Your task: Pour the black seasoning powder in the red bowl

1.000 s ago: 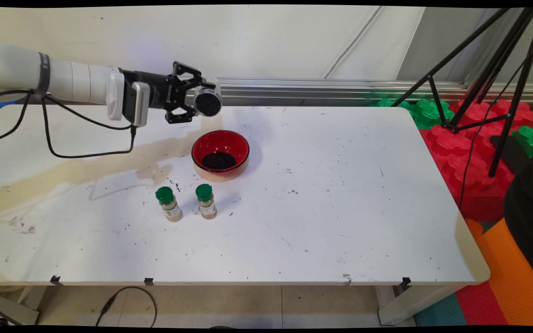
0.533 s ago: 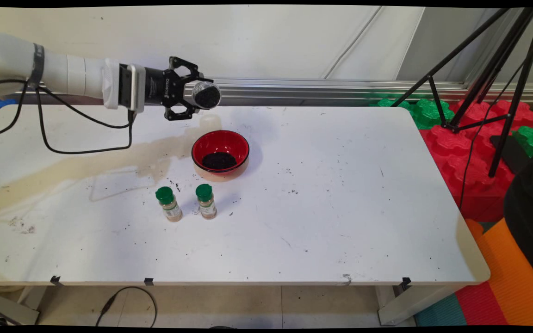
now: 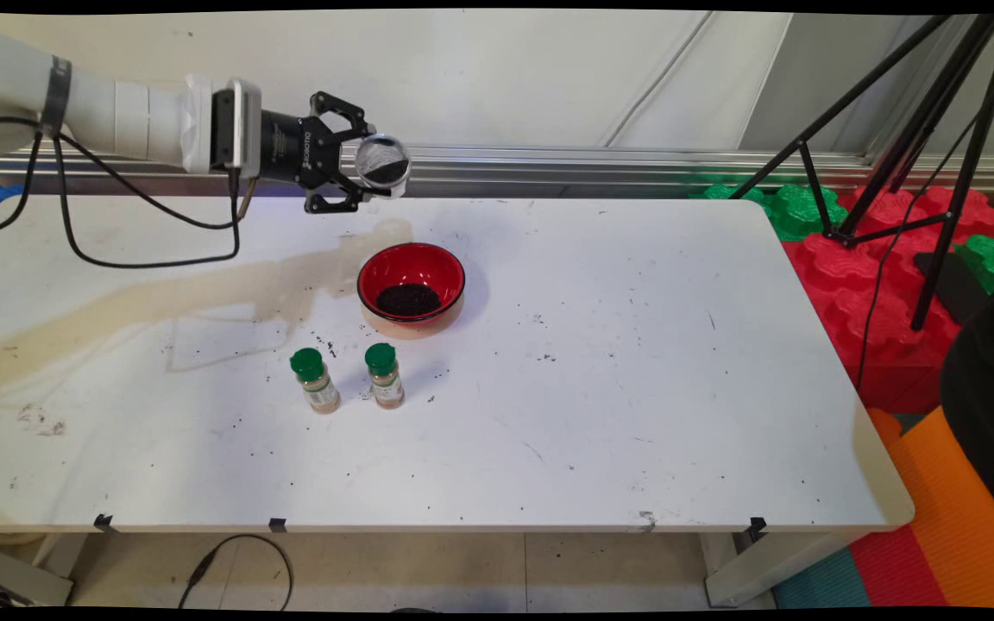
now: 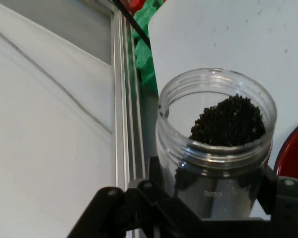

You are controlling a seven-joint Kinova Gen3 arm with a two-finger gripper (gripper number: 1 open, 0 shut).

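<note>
Clear jar of dark granules, tilted, clamped in gripper, held above red bowl.

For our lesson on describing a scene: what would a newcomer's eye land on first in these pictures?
First, the gripper high over the table's far left, shut on an open clear jar of dark grains, tipped on its side. Below it stands a red bowl holding a heap of the same grains. Nearer the camera, two green-capped bottles stand side by side.
</note>
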